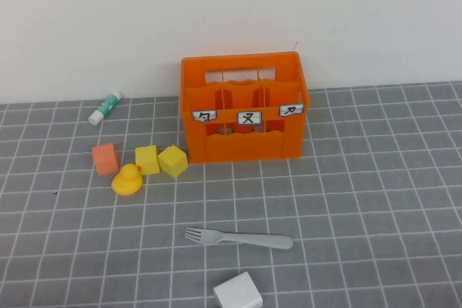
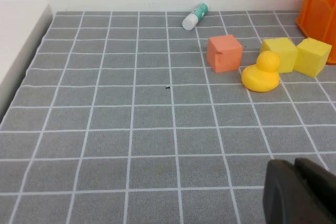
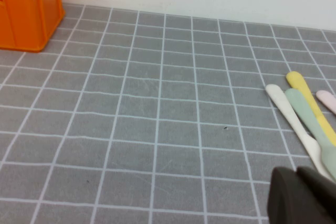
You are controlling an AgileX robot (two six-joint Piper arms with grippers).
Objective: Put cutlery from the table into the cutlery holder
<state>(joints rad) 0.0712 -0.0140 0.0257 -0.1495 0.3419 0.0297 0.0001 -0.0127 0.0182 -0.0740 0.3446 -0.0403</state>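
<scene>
the table is the broad dark grey grid, and on it, toward the back wall, stands the cutlery holder, upright, with its three white labels facing the camera; from above its compartments look empty, though their floors are hidden. in front of it, well apart and nearer the robot, the fork lies flat on the table, tines pointing to the robot's left, untouched, with a white block just beside it at the near edge. so by my judgement nothing is done yet: the fork is to be reached, lifted and dropped into a compartment. neither arm shows in the high view. the left gripper appears only as a dark shape at the edge of its wrist view, well above bare table short of the yellow duck and coloured cubes; the right gripper likewise, near a few pastel utensil handles lying on the table. i cannot tell how the fingers of either stand.
</scene>
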